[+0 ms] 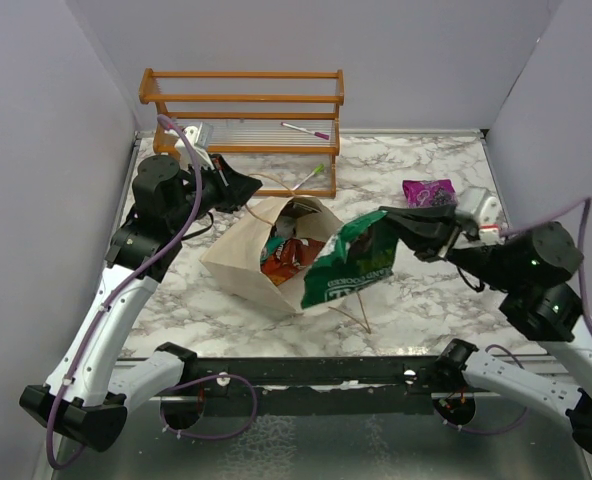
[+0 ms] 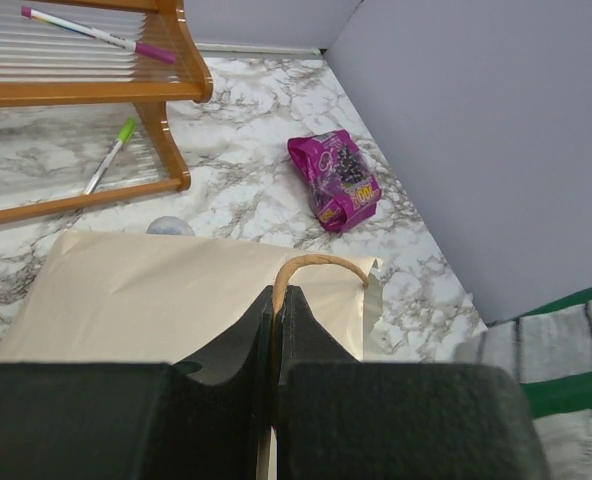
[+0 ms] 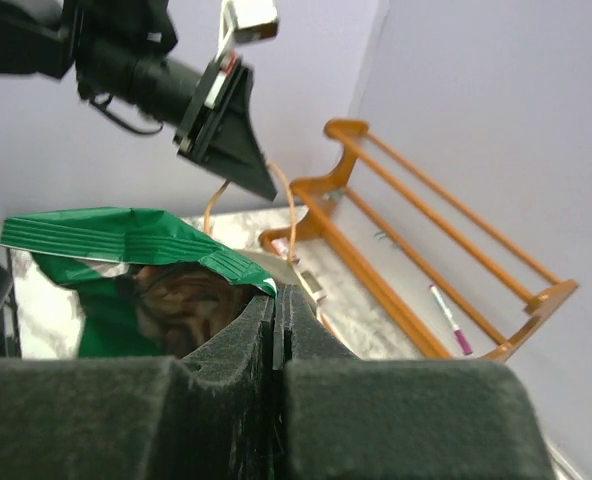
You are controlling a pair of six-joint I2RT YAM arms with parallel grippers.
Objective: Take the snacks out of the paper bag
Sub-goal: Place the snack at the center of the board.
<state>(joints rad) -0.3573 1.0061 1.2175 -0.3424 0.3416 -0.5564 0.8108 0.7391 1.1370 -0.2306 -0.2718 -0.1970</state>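
The left fingers were pinched shut on the string handle of the paper bag, which lay open mid-way across the table. The right fingers were clamped shut on a green packet beside the bag's mouth. A purple packet lay near the far right corner

Bright, even overhead light, soft shadows; wrist views' near foreground (close-up) seems slightly blurred.
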